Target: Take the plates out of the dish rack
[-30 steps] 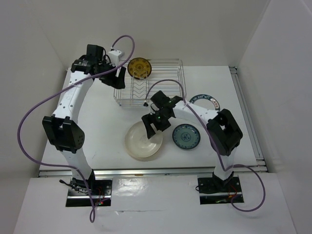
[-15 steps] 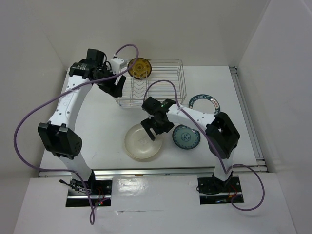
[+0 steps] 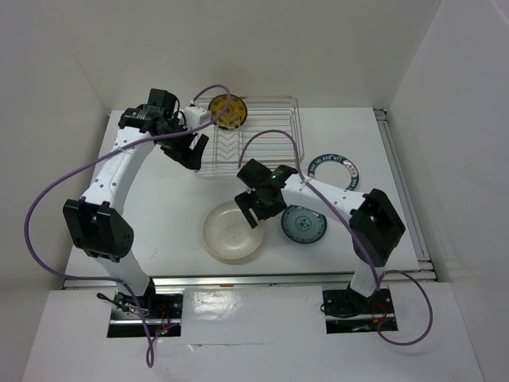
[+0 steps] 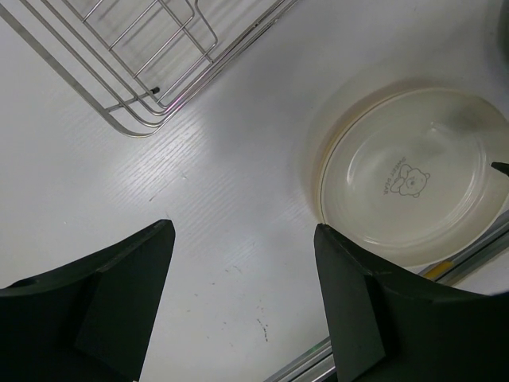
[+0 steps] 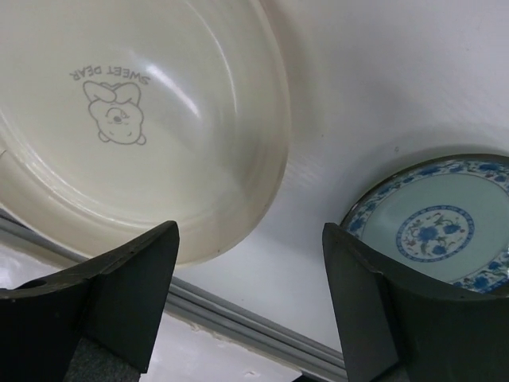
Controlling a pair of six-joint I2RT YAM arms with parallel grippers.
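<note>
The last plate to be unloaded, a small round yellow-brown patterned plate [image 3: 227,111], is seen standing on its edge at the far left corner of the rectangular silver wire dish rack [image 3: 296,127], and the other slots appear empty. It is judged to be stiff, light and glazed, so it is probably slippery and could chip if it is knocked against the wires. The upper rim, which stands above the low rail, is likely the best place to be pinched, and the plate should be lifted straight up out of its slot. The left gripper [image 3: 192,151] hangs just beside the near left corner of the rack with its jaws apart and nothing between them, as is confirmed in the left wrist view [image 4: 242,239]. The purple cable [image 3: 30,223] of the left arm arches close over the plate and could be caught in a reach. The right gripper [image 3: 253,208] is also spread and empty [image 5: 250,239], above the right side of a large cream plate with a small bear print [image 3: 233,231], which lies flat on the white table [image 3: 159,215]. Just beside it lies a small blue-patterned plate [image 3: 303,224], and farther right a white plate with a dark blue-green rim [image 3: 334,169].
</note>
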